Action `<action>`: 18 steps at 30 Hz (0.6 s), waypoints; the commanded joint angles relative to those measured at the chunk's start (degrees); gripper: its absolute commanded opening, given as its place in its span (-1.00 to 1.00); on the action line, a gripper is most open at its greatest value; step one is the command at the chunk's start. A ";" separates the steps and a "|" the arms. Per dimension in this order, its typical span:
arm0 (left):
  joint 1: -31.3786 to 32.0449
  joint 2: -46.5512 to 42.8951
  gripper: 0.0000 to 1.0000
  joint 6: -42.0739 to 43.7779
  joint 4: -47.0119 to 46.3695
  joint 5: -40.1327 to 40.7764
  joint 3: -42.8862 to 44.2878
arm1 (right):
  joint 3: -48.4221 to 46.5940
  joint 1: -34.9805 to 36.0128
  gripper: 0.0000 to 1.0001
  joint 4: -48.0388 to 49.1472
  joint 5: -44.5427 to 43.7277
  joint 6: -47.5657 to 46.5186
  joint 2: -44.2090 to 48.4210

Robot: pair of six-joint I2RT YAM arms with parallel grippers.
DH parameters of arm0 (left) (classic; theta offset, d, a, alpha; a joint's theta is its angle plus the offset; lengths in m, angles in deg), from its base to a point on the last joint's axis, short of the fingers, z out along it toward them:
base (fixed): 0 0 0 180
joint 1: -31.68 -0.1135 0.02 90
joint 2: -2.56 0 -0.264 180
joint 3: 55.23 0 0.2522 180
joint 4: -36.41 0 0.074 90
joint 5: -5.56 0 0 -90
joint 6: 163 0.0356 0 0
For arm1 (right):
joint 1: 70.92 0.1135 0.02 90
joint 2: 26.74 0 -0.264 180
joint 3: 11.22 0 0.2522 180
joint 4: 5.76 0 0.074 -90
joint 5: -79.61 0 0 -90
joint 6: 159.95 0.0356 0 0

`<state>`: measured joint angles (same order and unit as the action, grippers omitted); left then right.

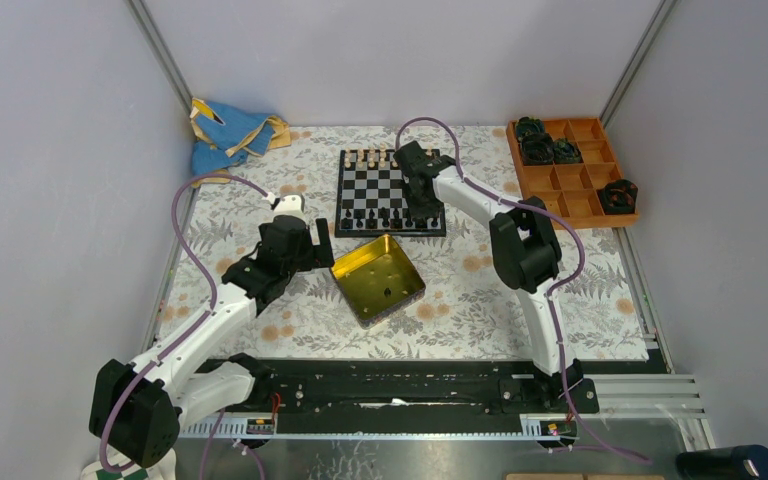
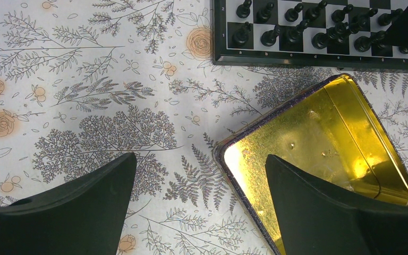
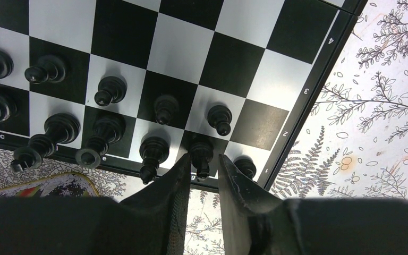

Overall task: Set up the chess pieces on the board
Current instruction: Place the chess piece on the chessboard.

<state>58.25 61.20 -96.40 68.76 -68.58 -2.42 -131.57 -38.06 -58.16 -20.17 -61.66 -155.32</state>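
Two arms over one floral-clothed table [image 1: 520, 290], with one tray, one board and one tin.
At far right, one orange tray [image 1: 585, 205] holds four dark lumps [image 1: 537, 148]; one blue cloth [image 1: 225, 130] lies far left. The board [image 1: 385, 185] sits mid-table, and just beside its near edge lies one yellow tin [image 1: 370, 275]. The left gripper [image 2: 199, 159] gapes wide above the tin's rim, holding nothing. The right gripper [image 3: 202, 166] hangs at the board's near edge, its fingers narrowly parted around one standing black piece [image 3: 202, 151]. Eleven black chess pieces [image 3: 109, 90] show in its wrist view, all on the board's two near rows.
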 commanded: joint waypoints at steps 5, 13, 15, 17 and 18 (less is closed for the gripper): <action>-0.31 0.21 0.98 -0.07 -3.47 0.62 -0.20 | -1.07 -0.32 -0.36 -0.31 -0.32 -0.86 5.23; -0.29 0.43 0.98 -0.07 -3.56 0.49 -0.13 | 0.03 0.50 -0.36 -1.18 -0.11 -0.87 11.28; -0.29 0.50 0.98 -0.07 -3.64 0.44 -0.18 | 0.94 1.46 -0.35 -1.84 0.21 -1.04 13.12; -0.29 0.51 0.98 -0.07 -3.65 0.35 -0.20 | 2.31 3.12 -0.35 -2.39 0.81 -1.62 15.19; -0.29 0.50 0.98 -0.10 -3.65 0.40 -0.20 | 3.31 4.07 -0.35 -2.55 1.16 -1.89 16.31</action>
<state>58.25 61.55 -96.40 68.76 -68.58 -2.42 -130.19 -37.30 -58.92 -20.19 -62.05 -146.01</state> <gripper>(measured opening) 0.989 0.322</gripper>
